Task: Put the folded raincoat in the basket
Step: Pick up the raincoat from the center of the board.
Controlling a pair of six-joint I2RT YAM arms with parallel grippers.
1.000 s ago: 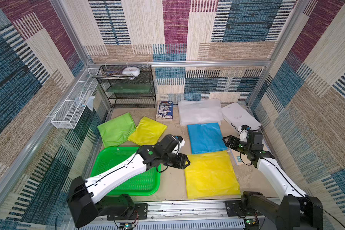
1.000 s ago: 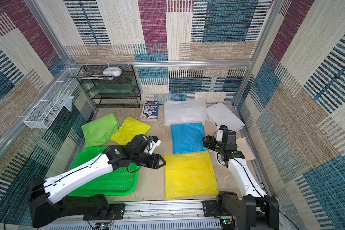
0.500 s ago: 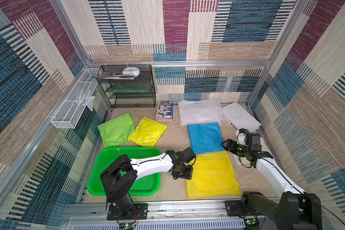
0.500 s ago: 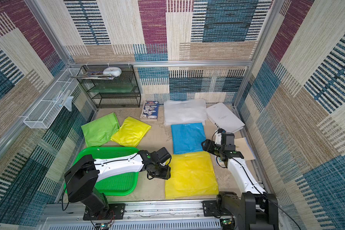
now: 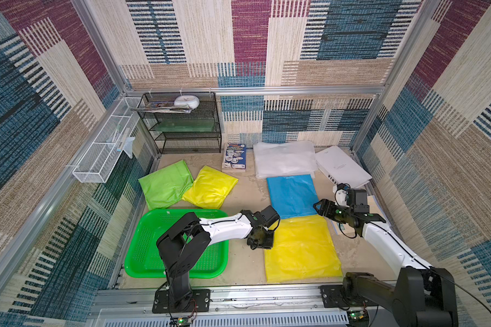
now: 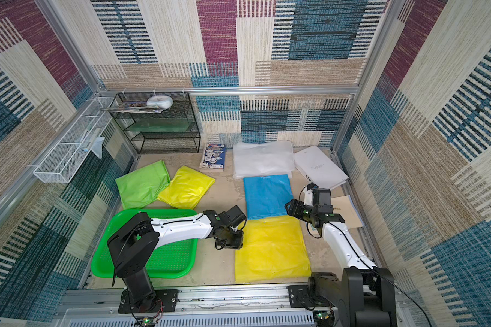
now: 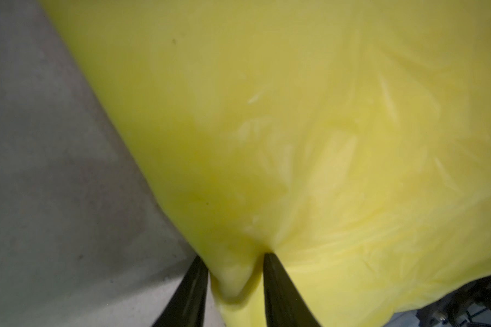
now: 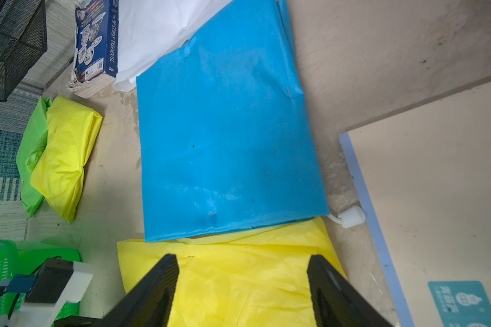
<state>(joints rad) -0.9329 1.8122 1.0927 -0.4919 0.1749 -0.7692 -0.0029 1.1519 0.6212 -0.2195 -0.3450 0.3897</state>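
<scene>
Both top views: a bare strip of sandy tabletop (image 5: 245,263) separates the shallow green perforated plastic basket (image 5: 150,226) from the folded yellow plastic raincoat (image 5: 302,249). The raincoat lies flat, smooth and square-cut, outside the basket. The left gripper (image 5: 262,243) is at its basket-side edge. The right gripper (image 5: 319,208) hangs over its far corner.

Left wrist: we see the fingers (image 7: 278,283) set narrow, pinching a puckered fold of that edge.

Right wrist: the jaws are wide and hold nothing. The folded blue plastic sheet (image 8: 224,141) overlaps the yellow.
</scene>
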